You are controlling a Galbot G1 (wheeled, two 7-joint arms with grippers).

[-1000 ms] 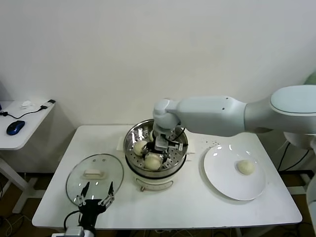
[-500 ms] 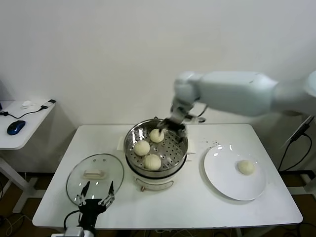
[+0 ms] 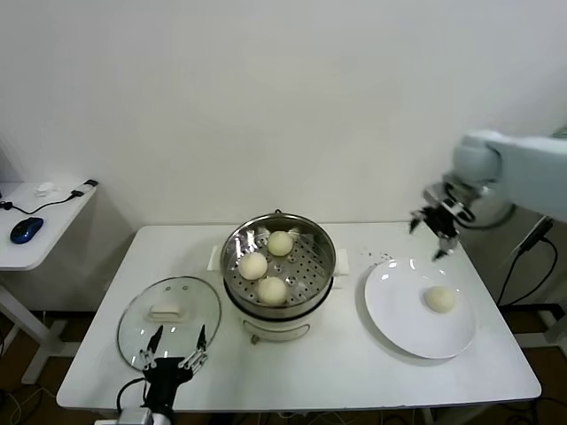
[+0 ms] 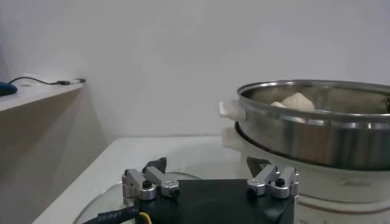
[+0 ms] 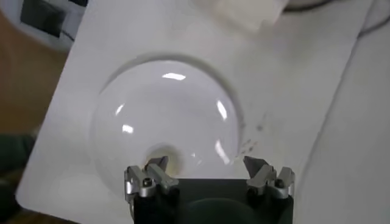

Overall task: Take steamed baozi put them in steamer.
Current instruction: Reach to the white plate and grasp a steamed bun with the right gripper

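Note:
The steel steamer (image 3: pixel 306 264) stands mid-table with three cream-white baozi inside: one at the back (image 3: pixel 280 243), one on the left (image 3: pixel 253 266), one at the front (image 3: pixel 272 289). A further baozi (image 3: pixel 440 298) lies on the white plate (image 3: pixel 403 301) to the right. My right gripper (image 3: pixel 427 237) hovers open and empty over the plate's far edge; its wrist view looks down on the plate (image 5: pixel 164 109), with the baozi (image 5: pixel 163 155) peeking beside one finger of the gripper (image 5: pixel 206 162). My left gripper (image 3: pixel 173 350) rests open at the table's front.
A round glass lid (image 3: pixel 168 310) with a white handle lies left of the steamer, just ahead of the left gripper (image 4: pixel 208 164). The steamer wall (image 4: pixel 317 143) rises to that gripper's right. A side table with a mouse (image 3: pixel 27 228) stands far left.
The right gripper lifted out of the steamer, leaving a third baozi at the back of the tray, then swung right to above the plate. The left arm stayed still.

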